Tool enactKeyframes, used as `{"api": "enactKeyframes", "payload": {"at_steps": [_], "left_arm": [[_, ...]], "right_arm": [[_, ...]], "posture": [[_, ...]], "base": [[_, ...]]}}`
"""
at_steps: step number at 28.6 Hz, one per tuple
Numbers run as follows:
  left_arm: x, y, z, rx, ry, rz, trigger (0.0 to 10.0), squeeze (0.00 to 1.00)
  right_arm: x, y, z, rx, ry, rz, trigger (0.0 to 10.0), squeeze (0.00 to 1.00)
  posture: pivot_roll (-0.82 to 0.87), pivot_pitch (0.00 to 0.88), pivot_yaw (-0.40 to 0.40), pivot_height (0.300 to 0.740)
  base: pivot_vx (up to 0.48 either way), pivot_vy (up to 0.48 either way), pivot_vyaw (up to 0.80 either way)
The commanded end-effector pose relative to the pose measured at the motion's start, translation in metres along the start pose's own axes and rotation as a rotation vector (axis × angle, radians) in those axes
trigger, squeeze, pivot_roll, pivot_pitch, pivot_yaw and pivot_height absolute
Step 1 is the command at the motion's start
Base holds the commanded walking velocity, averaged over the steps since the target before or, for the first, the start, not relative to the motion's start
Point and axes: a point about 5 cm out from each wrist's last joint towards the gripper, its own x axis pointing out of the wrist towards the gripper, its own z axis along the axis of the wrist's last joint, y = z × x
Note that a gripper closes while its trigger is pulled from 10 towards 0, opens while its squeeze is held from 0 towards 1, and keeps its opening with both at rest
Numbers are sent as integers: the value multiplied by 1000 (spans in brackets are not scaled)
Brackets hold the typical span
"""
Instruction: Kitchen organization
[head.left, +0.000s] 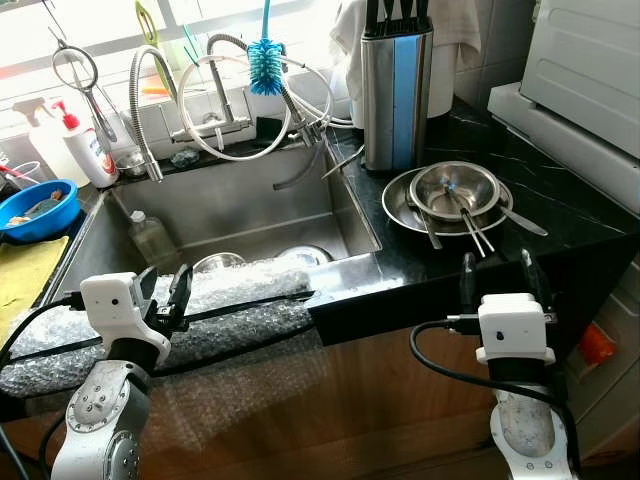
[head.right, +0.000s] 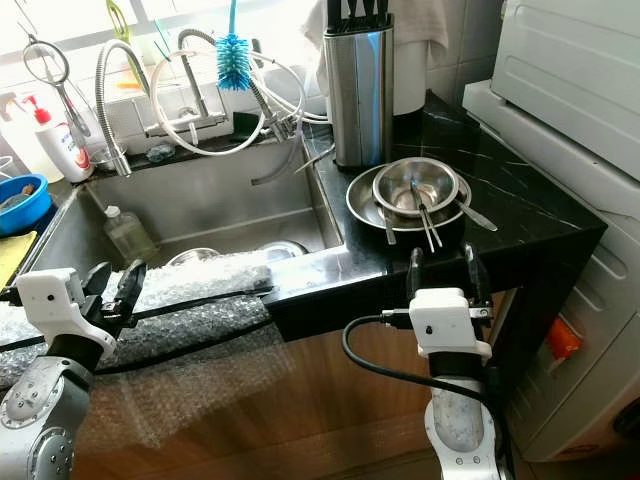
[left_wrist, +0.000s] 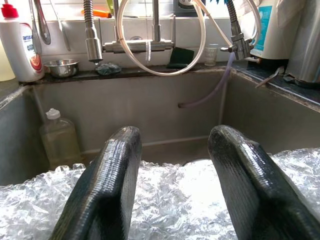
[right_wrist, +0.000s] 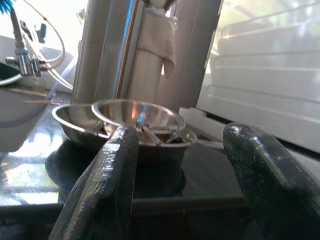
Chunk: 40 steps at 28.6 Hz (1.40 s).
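Left pincer (head.left: 166, 291) hovers fingers apart over the bubble wrap (head.left: 200, 310) on the sink's (head.left: 230, 205) front edge, while right of the sink the right pincer (head.left: 497, 274) waits, fingers spread, just before the stacked steel bowls (head.left: 450, 195) on the black bench (head.left: 560, 215).

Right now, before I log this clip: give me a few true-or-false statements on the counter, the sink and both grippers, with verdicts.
1. The steel bowls sit on the black counter with utensils in them. True.
2. The right gripper holds a spoon. False: it is open, empty, short of the bowls.
3. Bubble wrap lies along the sink's front edge. True.
4. The blue brush lies in the sink. False: it hangs up by the taps.
5. The left gripper is open. True.
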Motion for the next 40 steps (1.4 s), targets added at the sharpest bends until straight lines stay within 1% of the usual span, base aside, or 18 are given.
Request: {"api": "enactKeyframes", "payload": {"at_steps": [1, 14, 20, 21, 22, 40], "left_arm": [[1, 3, -1, 30, 17, 2, 10000, 0], [3, 0, -2, 30, 16, -2, 10000, 0], [3, 0, -2, 30, 16, -2, 10000, 0], [3, 0, -3, 32, 17, -3, 10000, 0], [3, 0, -3, 35, 18, -5, 10000, 0], [5, 0, -4, 40, 19, -12, 10000, 0]], "right_arm": [[2, 2, -1, 15, 17, -4, 10000, 0], [13, 3, -3, 31, 12, 9, 10000, 0], [16, 4, -4, 44, 14, 16, 10000, 0], [17, 5, -4, 47, 15, 16, 1490, 0], [18, 5, -4, 51, 15, 16, 0, 0], [20, 7, -6, 66, 25, 14, 0, 0]], "posture": [[-138, 0, 170, 740], [-135, 0, 169, 740], [-133, 0, 168, 740], [-132, 0, 169, 740], [-130, 0, 169, 740], [-128, 0, 172, 740]], "base": [[0, 0, 0], [0, 0, 0], [0, 0, 0], [0, 0, 0], [0, 0, 0], [0, 0, 0]]}}
